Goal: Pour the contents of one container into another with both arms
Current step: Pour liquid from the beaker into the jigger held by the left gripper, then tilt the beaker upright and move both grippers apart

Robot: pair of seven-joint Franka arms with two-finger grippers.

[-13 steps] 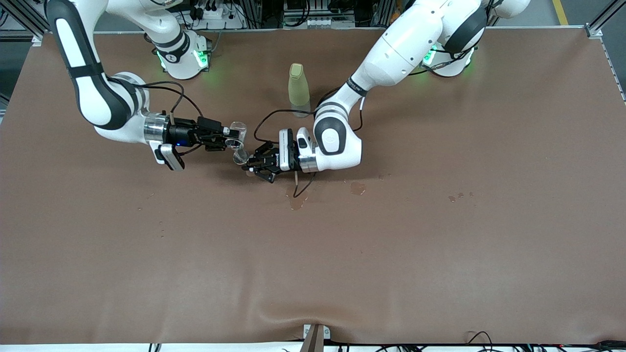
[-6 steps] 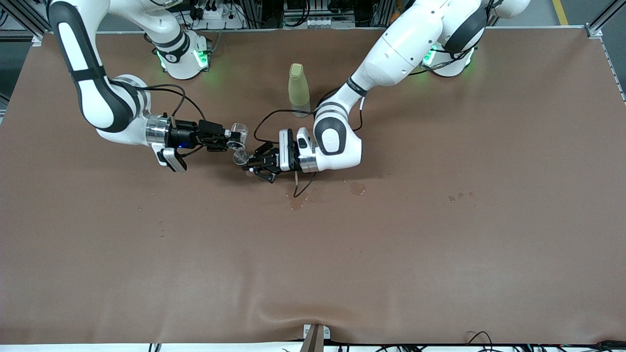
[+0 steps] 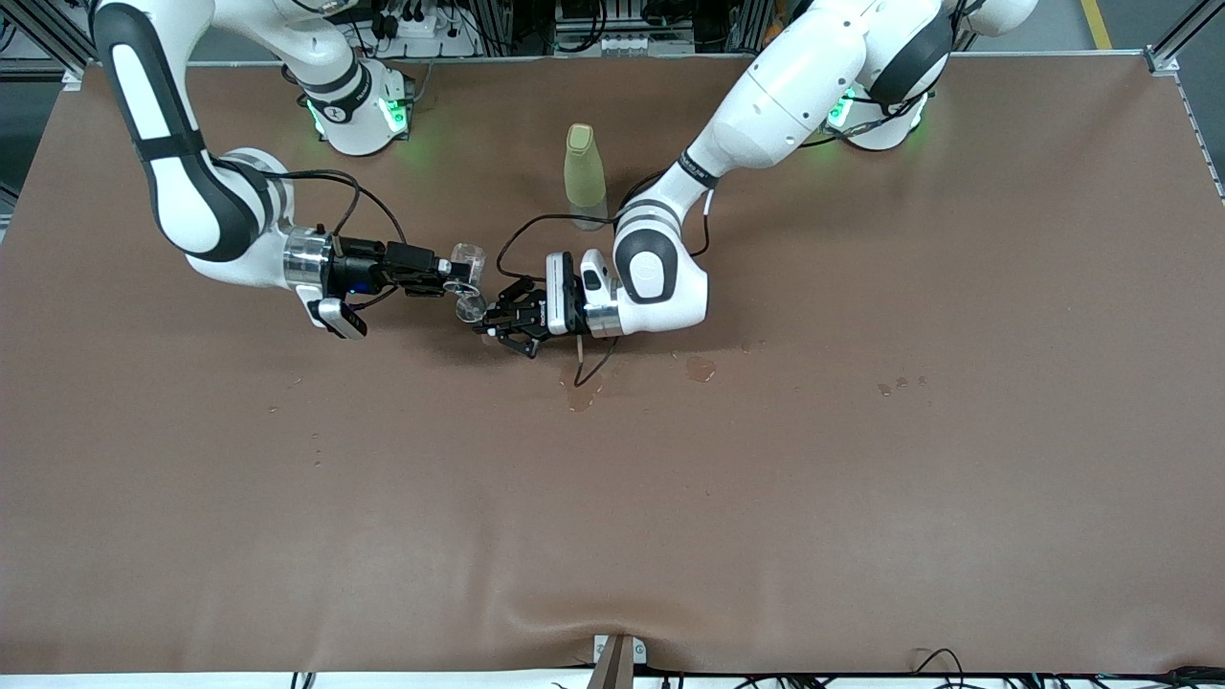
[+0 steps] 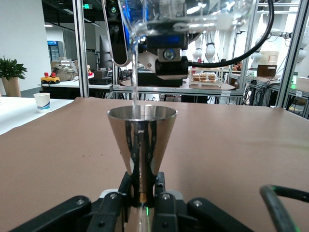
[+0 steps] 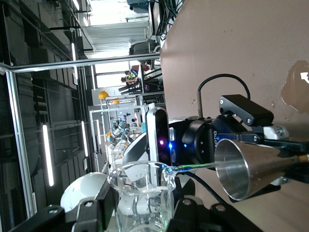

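Observation:
My right gripper (image 3: 450, 273) is shut on the tiny clear glass cup (image 3: 466, 266), tipped on its side over the table's middle. In the right wrist view the cup (image 5: 141, 198) sits between the fingers, its spout sending a thin stream toward the metal jigger (image 5: 251, 169). My left gripper (image 3: 490, 323) is shut on the jigger (image 3: 471, 307) at its narrow waist, just under the cup. The left wrist view shows the jigger (image 4: 141, 140) upright, the stream falling into its rim from the cup (image 4: 188, 17) above.
A tall pale yellow-green bottle (image 3: 585, 176) stands near the arms' bases, close to the left arm's forearm. Wet spots (image 3: 699, 367) mark the brown table cover (image 3: 612, 498) close to the left wrist. A cable (image 3: 586, 368) hangs from the left wrist.
The right arm has rolled the cup further over and drawn it slightly closer above the jigger. The left gripper with the jigger has stayed nearly still.

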